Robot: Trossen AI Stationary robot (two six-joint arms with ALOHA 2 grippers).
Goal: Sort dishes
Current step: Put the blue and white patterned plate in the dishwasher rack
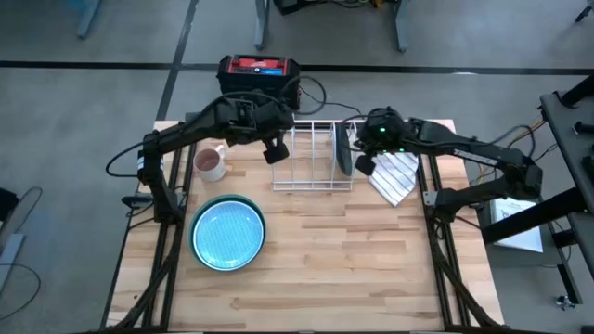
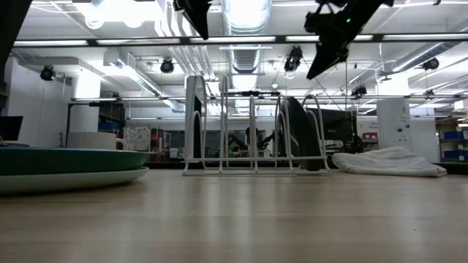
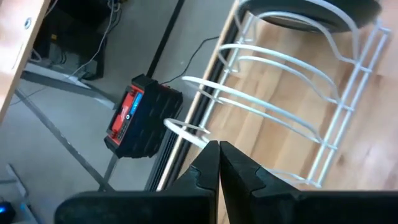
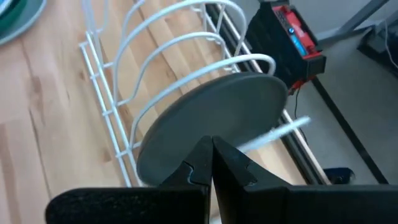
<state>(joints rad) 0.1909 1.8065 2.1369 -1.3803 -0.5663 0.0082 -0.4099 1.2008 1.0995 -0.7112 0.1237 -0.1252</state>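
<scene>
A white wire dish rack (image 1: 311,184) stands at the table's far middle. A dark grey plate (image 1: 344,148) stands on its edge in the rack's right end; it also shows in the right wrist view (image 4: 217,112) and the low view (image 2: 296,131). A light blue plate (image 1: 227,232) lies on top of a green-rimmed dish (image 1: 197,243) at the near left. My left gripper (image 1: 276,151) is shut and empty, high above the rack's left end (image 3: 219,146). My right gripper (image 1: 365,165) is shut and empty, just right of the dark plate (image 4: 211,144) and a little above its top.
A small white mug (image 1: 211,163) stands left of the rack. A white striped cloth (image 1: 397,178) lies right of it. A red and black device (image 1: 258,70) sits beyond the table's far edge. Bare wood lies along the near and right parts of the table.
</scene>
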